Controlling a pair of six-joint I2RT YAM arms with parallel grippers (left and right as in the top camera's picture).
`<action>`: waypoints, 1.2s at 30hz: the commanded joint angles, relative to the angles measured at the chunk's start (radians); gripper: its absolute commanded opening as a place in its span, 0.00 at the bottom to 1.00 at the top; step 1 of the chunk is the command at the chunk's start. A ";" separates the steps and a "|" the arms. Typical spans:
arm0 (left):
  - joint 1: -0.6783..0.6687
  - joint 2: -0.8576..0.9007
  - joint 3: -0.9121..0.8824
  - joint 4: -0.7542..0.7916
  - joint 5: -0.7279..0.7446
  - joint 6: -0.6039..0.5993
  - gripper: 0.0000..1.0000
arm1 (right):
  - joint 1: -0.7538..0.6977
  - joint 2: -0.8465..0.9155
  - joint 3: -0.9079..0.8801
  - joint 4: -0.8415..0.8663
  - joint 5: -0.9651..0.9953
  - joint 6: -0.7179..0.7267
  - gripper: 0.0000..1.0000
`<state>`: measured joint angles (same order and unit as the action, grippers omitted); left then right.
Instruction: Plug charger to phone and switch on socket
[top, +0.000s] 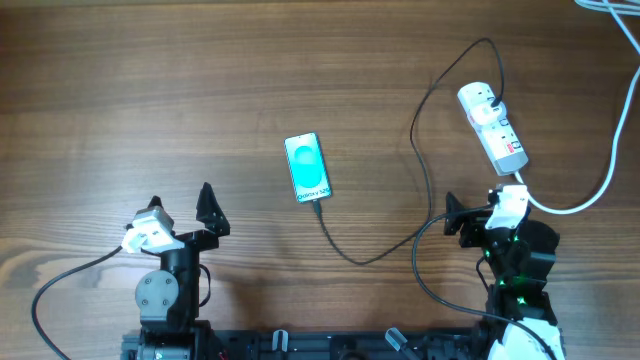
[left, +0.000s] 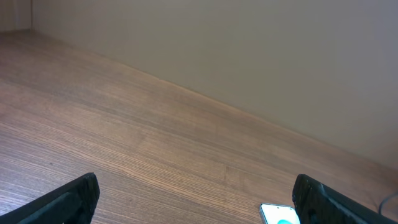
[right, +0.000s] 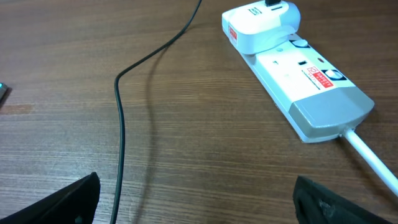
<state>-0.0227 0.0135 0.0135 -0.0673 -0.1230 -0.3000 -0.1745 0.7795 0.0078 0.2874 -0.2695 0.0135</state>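
Both pincers gape empty: left pincer (top: 181, 212) near-left, right pincer (top: 482, 212) just near the socket (top: 492, 125). Phone (top: 306, 166) lies mid-counter (top: 150, 100), charger (right: 120, 124) tip at its near edge. The cable looks light and floppy; best pinched at the stiffer connector.

The left gripper (left: 196, 194) hangs over the wooden table (left: 155, 124) with its jaws spread wide. The table's far edge meets a pale wall (left: 249, 50). Just beside the right finger (left: 320, 200) is what seems to be the phone (left: 280, 214) — only its lit end shows.
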 joint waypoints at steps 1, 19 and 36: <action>0.010 -0.011 -0.008 0.004 -0.002 0.016 1.00 | 0.004 -0.033 -0.003 -0.023 -0.015 -0.014 1.00; 0.010 -0.011 -0.008 0.004 -0.002 0.016 1.00 | 0.021 -0.474 -0.003 -0.266 -0.040 0.073 1.00; 0.010 -0.011 -0.008 0.004 -0.002 0.016 1.00 | 0.189 -0.776 -0.003 -0.266 -0.018 -0.111 1.00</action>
<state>-0.0227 0.0135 0.0132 -0.0673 -0.1230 -0.3000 0.0109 0.0193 0.0063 0.0177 -0.2913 -0.0845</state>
